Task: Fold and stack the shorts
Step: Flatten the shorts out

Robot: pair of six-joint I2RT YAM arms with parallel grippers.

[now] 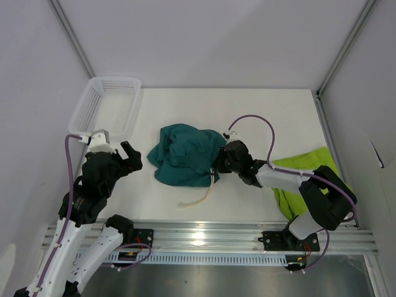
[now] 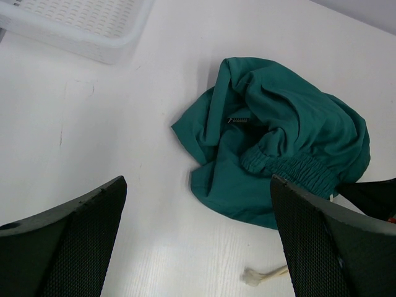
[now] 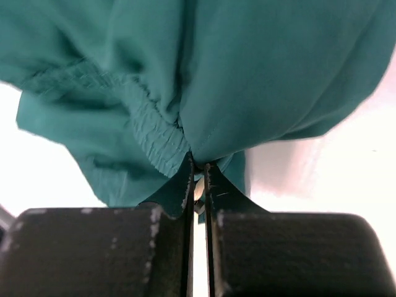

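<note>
The dark teal shorts (image 1: pixel 185 154) lie crumpled in the middle of the table, their cream drawstring (image 1: pixel 199 197) trailing toward the near edge. My right gripper (image 1: pixel 218 164) is shut on the shorts' right edge; the right wrist view shows the fingertips pinching teal fabric (image 3: pixel 247 93) beside the elastic waistband (image 3: pixel 154 133). The lime green shorts (image 1: pixel 304 174) lie at the right, partly under the right arm. My left gripper (image 1: pixel 133 158) hangs open left of the teal shorts (image 2: pixel 278 142), its fingers (image 2: pixel 68 241) wide apart over bare table with nothing between them.
A white mesh basket (image 1: pixel 106 105) stands at the back left corner of the table (image 1: pixel 247 111). Walls and a metal frame post (image 1: pixel 340 49) close in the sides. The drawstring's tip (image 2: pixel 255 276) lies near the left gripper's right finger.
</note>
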